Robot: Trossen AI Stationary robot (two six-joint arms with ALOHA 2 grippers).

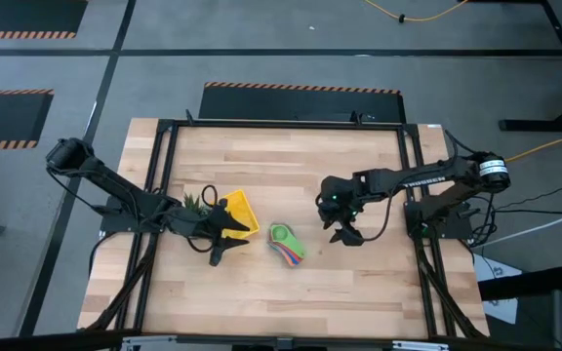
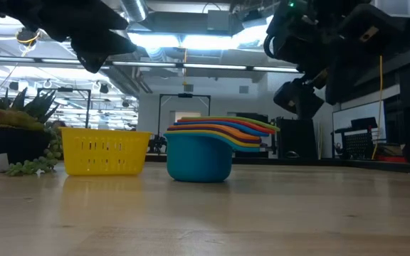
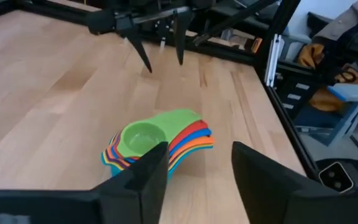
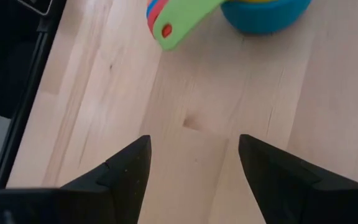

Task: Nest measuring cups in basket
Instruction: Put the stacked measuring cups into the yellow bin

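Observation:
The measuring cups (image 1: 287, 243) stand nested in one stack on the table, the light blue one (image 2: 199, 156) at the bottom and the green one (image 3: 145, 135) on top, their handles (image 4: 180, 23) fanned out. The yellow basket (image 1: 241, 215) stands just to their left, beside a green plant (image 1: 197, 204). My left gripper (image 1: 220, 237) is open above the table next to the basket. My right gripper (image 1: 347, 234) is open to the right of the stack, above the table. Neither touches anything.
The plant's trailing stems (image 2: 33, 166) lie on the wood left of the basket. Black frame rails (image 1: 416, 185) run along the table's sides. Bare wood (image 1: 281, 156) lies at the far half and toward the near edge (image 1: 281, 312).

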